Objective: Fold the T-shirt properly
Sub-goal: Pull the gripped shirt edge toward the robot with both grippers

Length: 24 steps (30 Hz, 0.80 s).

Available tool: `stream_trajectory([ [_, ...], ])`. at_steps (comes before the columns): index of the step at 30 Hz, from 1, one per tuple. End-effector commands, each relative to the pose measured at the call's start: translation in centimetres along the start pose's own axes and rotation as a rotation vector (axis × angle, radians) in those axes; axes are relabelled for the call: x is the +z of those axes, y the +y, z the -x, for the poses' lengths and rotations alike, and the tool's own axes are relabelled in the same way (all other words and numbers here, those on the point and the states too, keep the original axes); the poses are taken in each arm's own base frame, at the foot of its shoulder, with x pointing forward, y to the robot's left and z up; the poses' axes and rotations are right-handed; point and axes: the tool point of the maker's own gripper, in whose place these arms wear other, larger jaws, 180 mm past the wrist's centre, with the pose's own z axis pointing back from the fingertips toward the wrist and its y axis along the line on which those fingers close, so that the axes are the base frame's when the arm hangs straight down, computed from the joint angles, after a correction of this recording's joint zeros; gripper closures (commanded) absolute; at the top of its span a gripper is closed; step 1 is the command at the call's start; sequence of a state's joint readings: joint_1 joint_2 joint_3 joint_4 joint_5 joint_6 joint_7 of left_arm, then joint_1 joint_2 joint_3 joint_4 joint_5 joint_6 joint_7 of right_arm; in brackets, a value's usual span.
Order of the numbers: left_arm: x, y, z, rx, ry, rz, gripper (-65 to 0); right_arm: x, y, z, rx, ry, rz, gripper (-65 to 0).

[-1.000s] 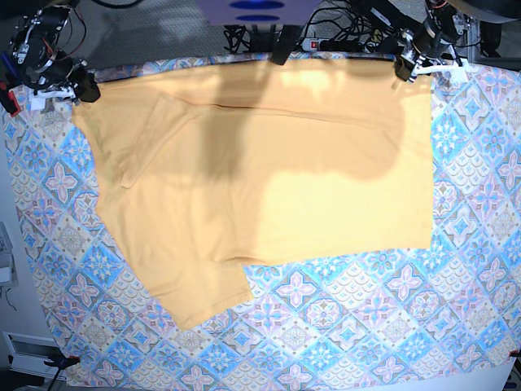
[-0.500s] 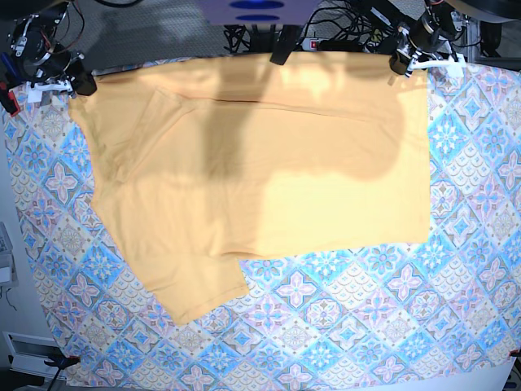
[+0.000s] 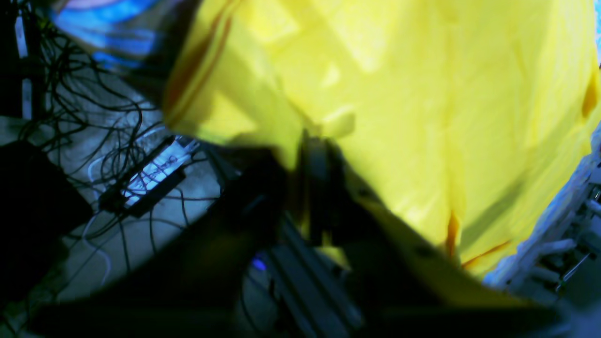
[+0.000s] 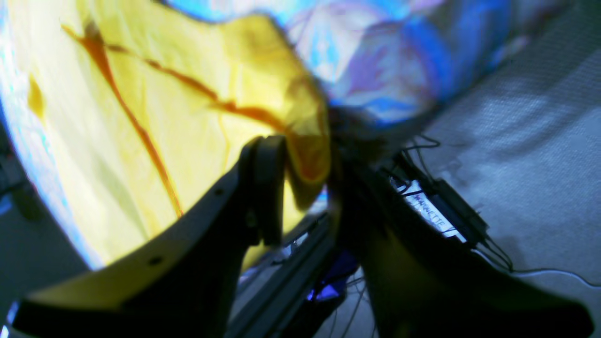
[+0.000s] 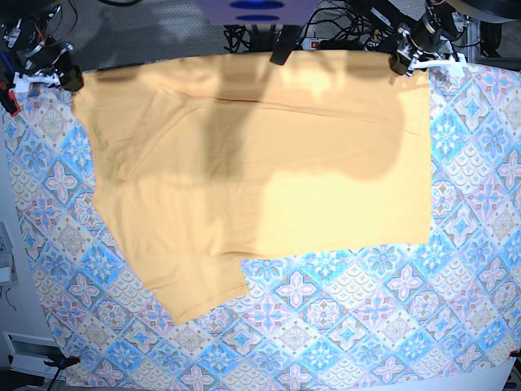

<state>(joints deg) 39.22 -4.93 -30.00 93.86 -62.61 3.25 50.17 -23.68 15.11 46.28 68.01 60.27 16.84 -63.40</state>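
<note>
The yellow-orange T-shirt (image 5: 269, 163) lies flat on the tablecloth, its long far edge along the table's back and one sleeve folded in at the left. My left gripper (image 5: 400, 63) sits at the shirt's far right corner. In the left wrist view the left gripper (image 3: 296, 159) is blurred, with the cloth edge (image 3: 375, 94) running down to its fingers. My right gripper (image 5: 69, 79) is at the far left corner. In the right wrist view the right gripper (image 4: 305, 155) has its jaws apart, with the shirt's corner (image 4: 300, 141) hanging loosely between them.
The blue-and-pink patterned tablecloth (image 5: 350, 326) covers the table around the shirt. Cables and a power strip (image 5: 326, 41) lie on the floor behind the back edge, and the power strip (image 3: 145, 180) also shows past the left gripper. A dark stand (image 5: 285, 45) stands at the back centre.
Both grippers have moved toward the table's back edge, drawing the shirt's far edge with them. The gripper on the base view's left has shifted further up and left.
</note>
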Motion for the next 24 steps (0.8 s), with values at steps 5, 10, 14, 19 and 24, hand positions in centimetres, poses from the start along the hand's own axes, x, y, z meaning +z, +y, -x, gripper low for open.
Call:
stream_trajectory([
  [5,0.4,-0.3,0.2,-0.014,0.024,0.009,-22.6,1.5,-1.0,-1.9,0.006,-0.056,0.030,-15.3],
  [10,0.5,-0.2,1.0,-0.020,0.075,0.006,-23.3,2.3,-2.4,-2.6,0.010,-0.081,0.086,-15.7],
  [14,0.5,-1.3,1.5,-0.044,0.160,0.038,-23.4,2.5,-2.3,-2.9,0.018,-0.088,0.088,-15.7],
  [19,0.7,-1.9,2.2,-0.020,0.195,0.075,-23.4,3.4,-0.8,-4.3,0.090,-0.127,0.084,-15.7],
  [24,1.2,-1.6,3.1,0.010,0.232,0.086,-23.4,5.1,-1.4,-5.7,0.108,-0.180,0.126,-15.7],
])
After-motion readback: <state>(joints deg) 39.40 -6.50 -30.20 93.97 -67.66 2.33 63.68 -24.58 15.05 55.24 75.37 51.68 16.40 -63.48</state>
